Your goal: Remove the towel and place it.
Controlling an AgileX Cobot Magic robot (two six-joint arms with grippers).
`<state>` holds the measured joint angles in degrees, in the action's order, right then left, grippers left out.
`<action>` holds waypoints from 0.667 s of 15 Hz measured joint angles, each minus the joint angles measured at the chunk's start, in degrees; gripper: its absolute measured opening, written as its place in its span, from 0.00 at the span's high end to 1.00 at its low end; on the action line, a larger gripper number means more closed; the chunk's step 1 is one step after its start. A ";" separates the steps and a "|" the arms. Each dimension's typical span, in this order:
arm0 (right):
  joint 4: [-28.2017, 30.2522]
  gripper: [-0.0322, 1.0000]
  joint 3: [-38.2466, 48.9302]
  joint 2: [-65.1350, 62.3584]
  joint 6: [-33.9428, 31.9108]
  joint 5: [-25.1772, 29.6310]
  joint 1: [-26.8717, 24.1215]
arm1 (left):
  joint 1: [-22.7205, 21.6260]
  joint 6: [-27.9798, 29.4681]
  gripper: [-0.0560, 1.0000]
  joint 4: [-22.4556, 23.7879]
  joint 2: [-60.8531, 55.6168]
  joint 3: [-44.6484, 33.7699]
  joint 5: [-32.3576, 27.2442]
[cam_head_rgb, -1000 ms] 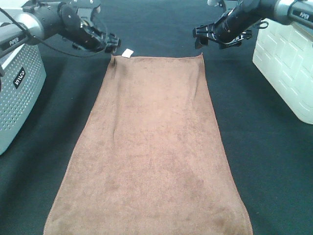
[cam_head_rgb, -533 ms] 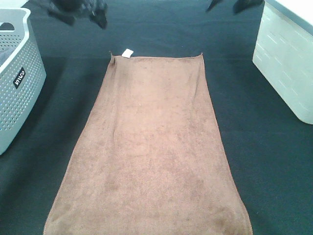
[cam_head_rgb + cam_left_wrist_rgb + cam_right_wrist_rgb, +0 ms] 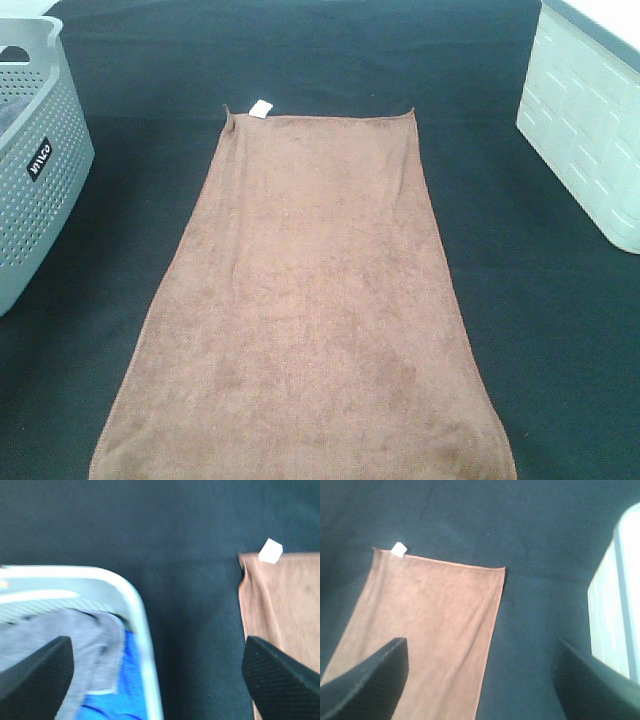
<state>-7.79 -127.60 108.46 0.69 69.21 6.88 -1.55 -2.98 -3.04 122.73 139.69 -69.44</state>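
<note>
Grippers [image 3: 160,680] agape above flat towel [image 3: 315,300]

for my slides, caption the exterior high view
Brown towel lies flat between grey basket and white bin; no arms visible.

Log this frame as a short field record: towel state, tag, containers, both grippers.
towel: spread flat on the dark table, lengthwise, ungripped
white tag: at the far corner on the left arm's side
grey basket: left of towel, holds grey and blue cloth
white bin: right of towel
left gripper: open, empty
right gripper: open, empty, above towel
</note>
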 joint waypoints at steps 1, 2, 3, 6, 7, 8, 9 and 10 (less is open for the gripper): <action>-0.74 0.24 4.13 -3.61 -0.29 0.11 0.00 | -1.09 -0.11 0.14 -0.74 -3.90 -5.39 0.00; -1.49 0.25 9.00 -8.08 -0.69 0.11 0.00 | -1.83 -0.23 0.14 -0.74 -9.17 -11.75 0.00; -1.89 0.25 14.84 -13.87 -0.69 0.11 0.00 | -2.01 -1.09 0.14 -0.57 -14.38 -18.85 0.00; -2.06 0.25 36.50 -32.83 -1.55 0.34 0.00 | -2.01 -3.90 0.14 -0.63 -31.57 -42.28 1.38; -2.06 0.25 42.97 -38.73 -1.72 0.46 0.00 | -2.01 -4.30 0.14 -0.69 -37.76 -49.16 3.04; -2.01 0.25 48.93 -44.81 -1.83 0.63 0.00 | -2.01 -4.47 0.14 -1.03 -43.43 -56.21 4.41; -1.95 0.25 54.95 -50.08 -1.83 0.80 0.00 | -2.01 -4.70 0.14 -1.72 -48.82 -61.94 5.33; -1.83 0.25 60.33 -55.86 -1.83 0.74 0.00 | -2.01 -4.76 0.14 -2.64 -54.37 -67.55 6.25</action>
<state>-9.63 -67.27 52.60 -1.15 69.96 6.88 -3.55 -7.73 -5.67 68.35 72.14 -63.20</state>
